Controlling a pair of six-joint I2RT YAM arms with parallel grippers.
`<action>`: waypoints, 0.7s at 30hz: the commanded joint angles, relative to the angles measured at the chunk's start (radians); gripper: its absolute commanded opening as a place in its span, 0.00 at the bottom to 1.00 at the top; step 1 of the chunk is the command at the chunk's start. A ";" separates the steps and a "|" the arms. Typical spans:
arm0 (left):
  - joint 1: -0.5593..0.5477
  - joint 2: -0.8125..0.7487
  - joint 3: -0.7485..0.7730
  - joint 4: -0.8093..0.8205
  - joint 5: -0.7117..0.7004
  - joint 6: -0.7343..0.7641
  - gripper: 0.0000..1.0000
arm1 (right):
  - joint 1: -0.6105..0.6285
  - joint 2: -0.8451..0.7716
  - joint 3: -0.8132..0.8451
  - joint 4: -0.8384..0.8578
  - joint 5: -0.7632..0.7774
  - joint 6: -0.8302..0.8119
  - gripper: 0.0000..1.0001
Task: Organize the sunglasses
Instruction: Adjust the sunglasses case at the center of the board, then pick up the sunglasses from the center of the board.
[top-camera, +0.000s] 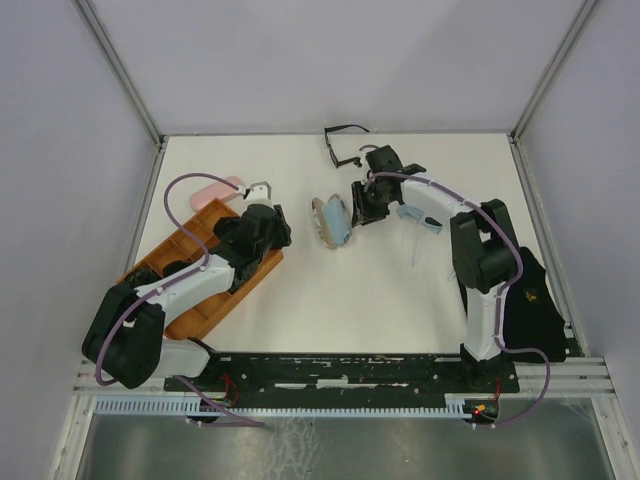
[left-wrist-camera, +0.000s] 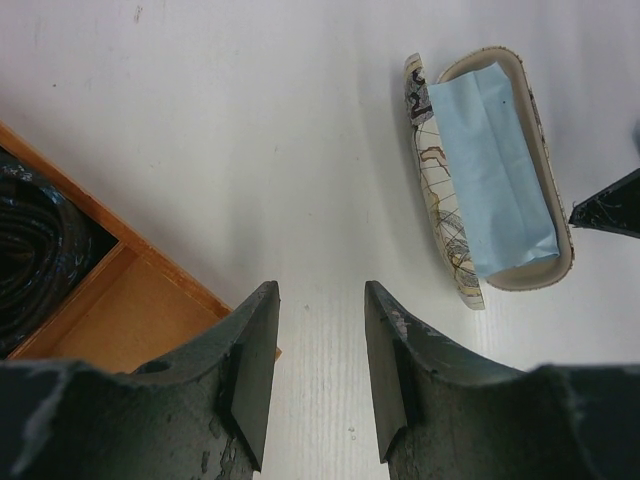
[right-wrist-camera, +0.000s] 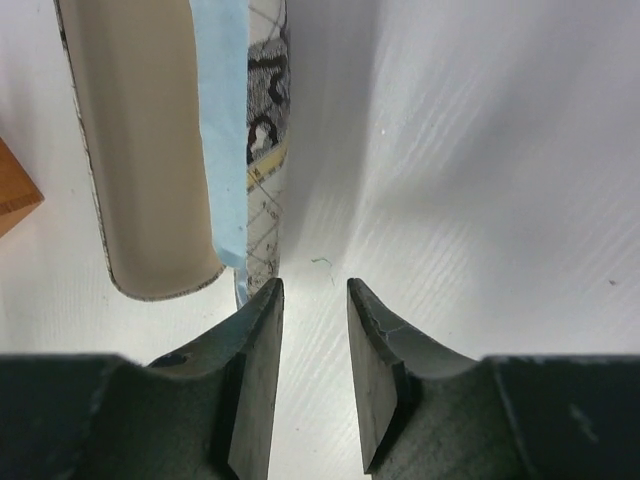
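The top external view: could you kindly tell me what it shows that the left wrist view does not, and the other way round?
Only the top external view shows the thin black-framed glasses at the table's far edge and the oblong pink case at the far left. Only the left wrist view shows the left pincer up close, its jaws apart with nothing between them. Both show the open patterned case holding a folded light-blue cloth, the orange wooden tray and the white table.
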 joint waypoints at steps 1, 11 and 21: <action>0.006 -0.021 0.018 0.028 0.006 -0.029 0.47 | 0.001 -0.132 -0.072 0.088 0.056 0.011 0.42; 0.004 -0.029 0.041 0.004 0.021 -0.027 0.47 | -0.017 -0.466 -0.409 0.250 0.487 0.130 0.53; 0.005 -0.067 0.037 -0.035 0.045 -0.030 0.47 | -0.088 -0.515 -0.526 0.255 0.597 0.200 0.60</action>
